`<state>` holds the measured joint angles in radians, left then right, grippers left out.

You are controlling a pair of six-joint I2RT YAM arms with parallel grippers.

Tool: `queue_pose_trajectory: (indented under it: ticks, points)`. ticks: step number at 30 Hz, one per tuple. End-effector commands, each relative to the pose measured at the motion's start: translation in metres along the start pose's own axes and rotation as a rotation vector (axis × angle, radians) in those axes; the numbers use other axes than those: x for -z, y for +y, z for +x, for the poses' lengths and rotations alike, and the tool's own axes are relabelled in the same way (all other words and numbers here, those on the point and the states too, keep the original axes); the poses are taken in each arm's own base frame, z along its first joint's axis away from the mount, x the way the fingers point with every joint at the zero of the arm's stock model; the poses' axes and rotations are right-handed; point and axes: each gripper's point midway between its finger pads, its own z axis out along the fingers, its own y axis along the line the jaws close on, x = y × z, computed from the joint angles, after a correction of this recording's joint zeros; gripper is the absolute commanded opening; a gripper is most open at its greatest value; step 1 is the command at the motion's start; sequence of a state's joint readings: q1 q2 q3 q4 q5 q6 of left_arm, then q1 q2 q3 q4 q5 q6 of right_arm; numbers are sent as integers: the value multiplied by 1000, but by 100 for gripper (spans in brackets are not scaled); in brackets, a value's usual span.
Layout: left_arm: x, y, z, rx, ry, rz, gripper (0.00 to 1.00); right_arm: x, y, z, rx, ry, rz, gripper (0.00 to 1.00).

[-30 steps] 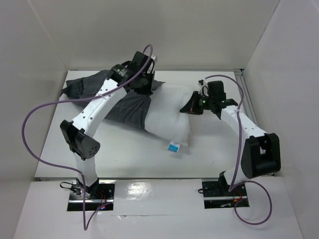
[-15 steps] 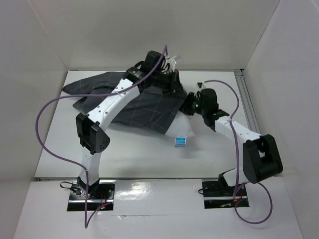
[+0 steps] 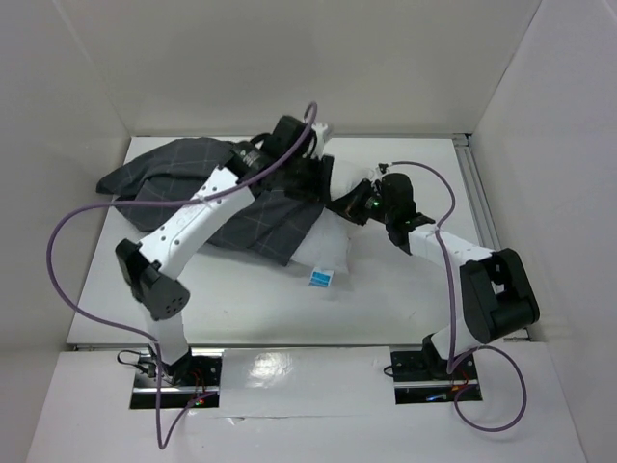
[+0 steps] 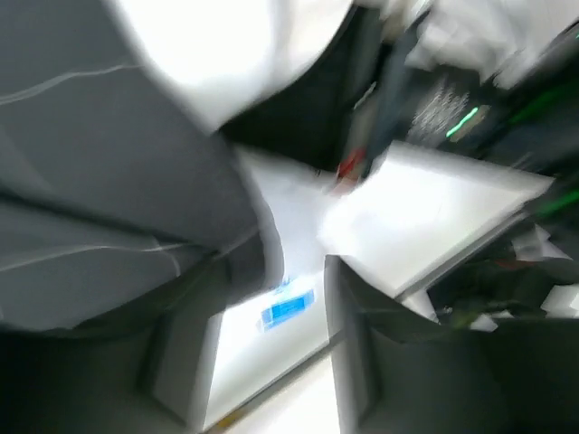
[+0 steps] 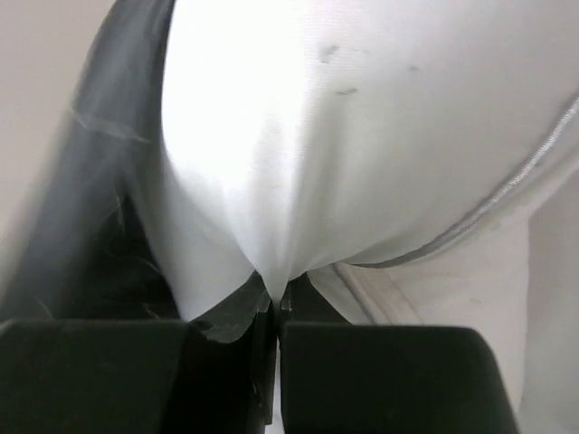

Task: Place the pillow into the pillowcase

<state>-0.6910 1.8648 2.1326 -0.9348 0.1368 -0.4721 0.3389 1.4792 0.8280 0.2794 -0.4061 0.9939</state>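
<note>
The dark grey checked pillowcase (image 3: 255, 212) covers most of the white pillow (image 3: 330, 253); only the pillow's right end shows, with its blue tag (image 3: 320, 278). My left gripper (image 3: 310, 178) hangs over the case's right edge. In the blurred left wrist view its jaws (image 4: 262, 362) stand apart, the grey case (image 4: 109, 208) drapes against the left finger, and the tag (image 4: 288, 310) shows between them. My right gripper (image 3: 345, 205) is shut on a pinch of the pillow's white fabric (image 5: 344, 136), jaws (image 5: 276, 303) closed, with the case (image 5: 99, 199) at left.
White walls box in the table (image 3: 222, 299) at the back and both sides. A metal rail (image 3: 474, 183) runs along the right edge. Purple cables loop off both arms. The case's loose end (image 3: 130, 178) lies at the back left.
The left gripper dragged the case rightward over the pillow, then drew back left a little. The right gripper moved left holding the pillow's end, and far less white shows now.
</note>
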Motion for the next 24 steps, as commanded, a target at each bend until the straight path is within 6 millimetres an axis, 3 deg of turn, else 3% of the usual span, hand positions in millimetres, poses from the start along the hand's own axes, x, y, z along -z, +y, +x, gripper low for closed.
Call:
queue_pose_trajectory:
  ticks: [1, 2, 3, 4, 5, 6, 8, 9, 11, 12, 16, 22, 24]
  points:
    - [26, 36, 28, -36, -55, -297, 53, -3, 60, -6, -9, 8, -210, 0]
    - [27, 40, 37, -23, -68, -342, 41, -1, 61, -10, -18, 5, -218, 0]
    - [26, 48, 61, 44, -56, -380, 32, 0, 64, -9, -22, 10, -229, 0]
    - [24, 50, 73, 63, -56, -398, 32, -2, 64, -10, -22, 10, -229, 0]
    - [24, 46, 85, 74, -63, -419, 37, -2, 64, -10, -22, 10, -229, 0]
    - [17, 54, 110, 140, -41, -467, 45, -2, 67, -12, -13, 9, -229, 0]
    - [24, 53, 122, 178, -90, -499, 63, -2, 69, -13, -13, 10, -228, 0]
    - [22, 57, 139, 165, -88, -535, 80, -4, 64, -16, -20, 5, -217, 0]
    - [20, 62, 151, 224, -103, -552, 92, -4, 70, -20, -3, -1, -226, 0]
    - [16, 71, 167, 211, -86, -583, 94, -4, 70, -20, -3, 0, -226, 0]
    - [4, 101, 191, 270, -108, -709, 96, -7, 75, -21, 11, 18, -237, 0]
    - [-11, 143, 192, 312, -184, -820, 95, -6, 76, -20, 23, 32, -227, 0]
    - [-15, 146, 188, 326, -207, -786, 94, -6, 77, -21, 33, 31, -227, 0]
